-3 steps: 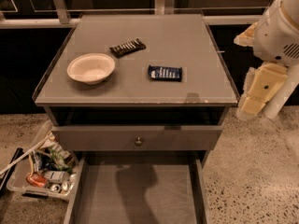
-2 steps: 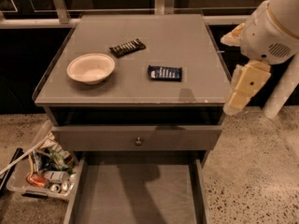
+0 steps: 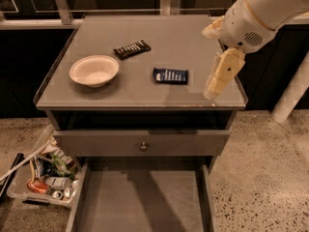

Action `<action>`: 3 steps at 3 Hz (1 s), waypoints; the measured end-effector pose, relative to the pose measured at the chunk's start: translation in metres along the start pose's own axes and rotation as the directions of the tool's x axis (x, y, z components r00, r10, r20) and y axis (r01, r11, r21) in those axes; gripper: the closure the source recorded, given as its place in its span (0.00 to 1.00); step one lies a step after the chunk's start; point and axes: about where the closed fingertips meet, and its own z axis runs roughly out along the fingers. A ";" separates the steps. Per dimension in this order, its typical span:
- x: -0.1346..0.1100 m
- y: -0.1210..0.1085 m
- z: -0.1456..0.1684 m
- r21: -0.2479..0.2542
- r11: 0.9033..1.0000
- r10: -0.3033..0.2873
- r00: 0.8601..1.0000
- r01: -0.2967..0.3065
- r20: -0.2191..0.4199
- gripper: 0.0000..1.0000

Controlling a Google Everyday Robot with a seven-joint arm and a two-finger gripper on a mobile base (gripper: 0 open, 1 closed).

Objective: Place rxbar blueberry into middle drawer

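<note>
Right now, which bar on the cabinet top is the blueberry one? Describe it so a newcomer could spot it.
On the grey cabinet top, look right of the white bowl, toward the front edge. The rxbar blueberry lies flat there, just left of the gripper, which hangs near the top's right front corner. Its wrapper is dark blue, unlike the black-brown bar farther back.

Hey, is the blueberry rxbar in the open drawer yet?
No, the rxbar blueberry lies on the cabinet top, and the end effector hangs over its right edge.
</note>
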 end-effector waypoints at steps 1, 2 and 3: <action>0.000 0.000 0.002 0.000 1.000 0.000 1.000 0.000 -0.004 0.00; 0.001 -0.013 0.017 0.008 1.000 -0.028 1.000 0.028 -0.003 0.00; -0.001 -0.035 0.038 0.018 0.999 -0.048 0.999 0.047 0.023 0.00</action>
